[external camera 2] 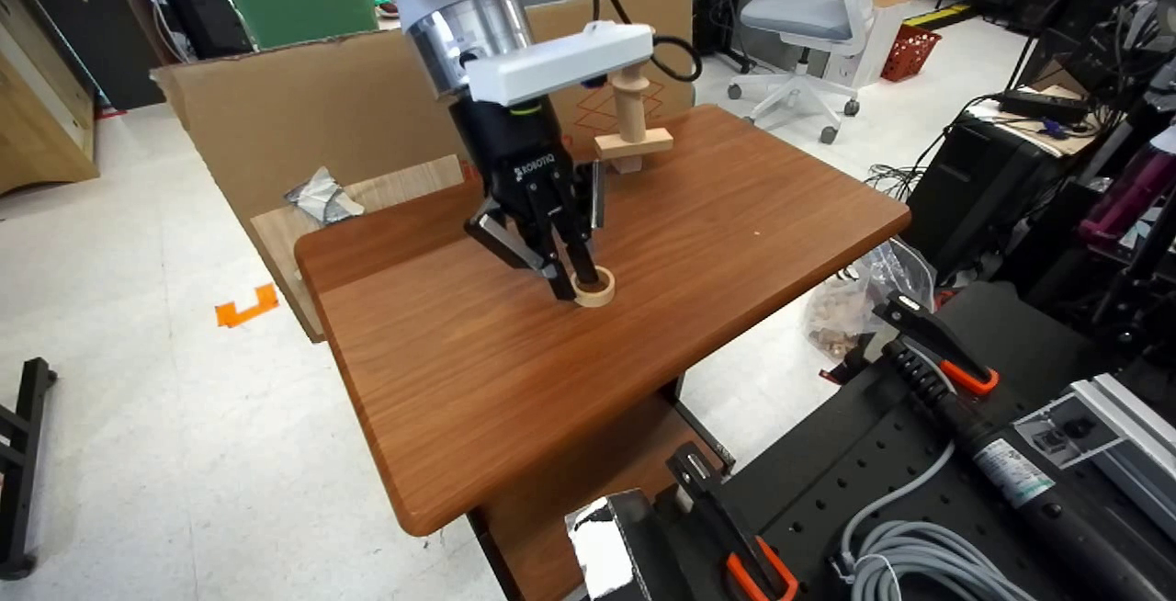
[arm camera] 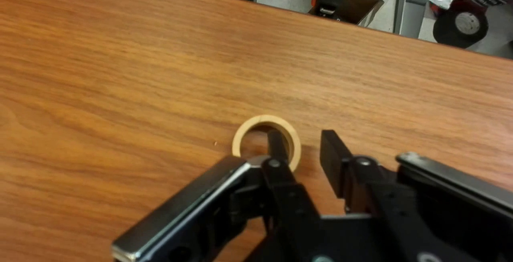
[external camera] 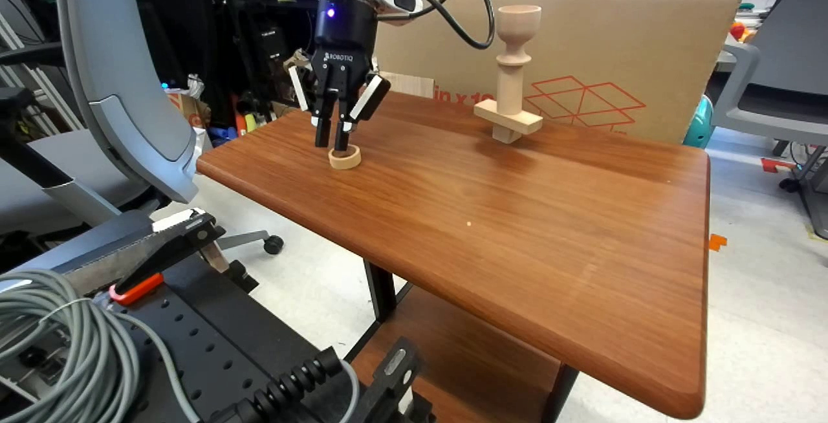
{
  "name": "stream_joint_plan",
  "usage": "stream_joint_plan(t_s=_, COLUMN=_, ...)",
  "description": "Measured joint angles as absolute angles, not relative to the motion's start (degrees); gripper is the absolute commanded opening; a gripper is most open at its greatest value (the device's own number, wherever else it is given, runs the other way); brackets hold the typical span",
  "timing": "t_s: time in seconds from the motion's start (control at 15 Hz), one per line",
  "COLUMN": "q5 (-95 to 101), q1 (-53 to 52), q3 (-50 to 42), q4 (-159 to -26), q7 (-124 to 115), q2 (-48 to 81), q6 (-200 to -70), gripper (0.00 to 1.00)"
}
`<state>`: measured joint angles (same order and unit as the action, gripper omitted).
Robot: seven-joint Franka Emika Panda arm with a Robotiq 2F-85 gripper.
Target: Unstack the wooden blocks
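Note:
A pale wooden ring (external camera: pixel 345 162) lies flat on the brown table; it also shows in an exterior view (external camera 2: pixel 594 300) and the wrist view (arm camera: pixel 266 118). My gripper (external camera: pixel 332 143) points down at it, partly open. In the wrist view the gripper (arm camera: pixel 302 134) has one finger inside the ring and the other outside, with the ring's wall between them. A wooden stack stands upright near the back edge: a small block (external camera: pixel 505 134), a flat plank (external camera: pixel 508 117) across it, a straight post (external camera: pixel 510 90), and a cup-shaped top (external camera: pixel 519 25). In an exterior view the arm hides the stack's top.
A cardboard sheet (external camera: pixel 621 54) stands along the table's back edge, close behind the stack. A grey chair (external camera: pixel 142 86) is beside the table's end near the ring. A black cart (external camera 2: pixel 827 491) with clamps and coiled cable stands off the front edge.

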<state>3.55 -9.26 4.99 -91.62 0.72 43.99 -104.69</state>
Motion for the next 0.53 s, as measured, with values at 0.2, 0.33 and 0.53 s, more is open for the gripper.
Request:
stream_joint_plan(t_s=0.2, q5=6.2, q1=-10.7, q3=5.0, q4=-91.7, q7=-1.2, q2=42.3, q6=-104.9, gripper=0.82)
stream_joint_plan(t_s=0.33, q5=7.3, q1=-11.6, q3=5.0, q4=-93.1, q7=-2.6, q2=38.5, q6=-106.0, gripper=0.97)
stream_joint_plan(t_s=0.53, q5=7.4, q1=-11.8, q3=4.8, q4=-96.7, q7=-5.8, q2=29.8, q6=-107.1, gripper=1.0)
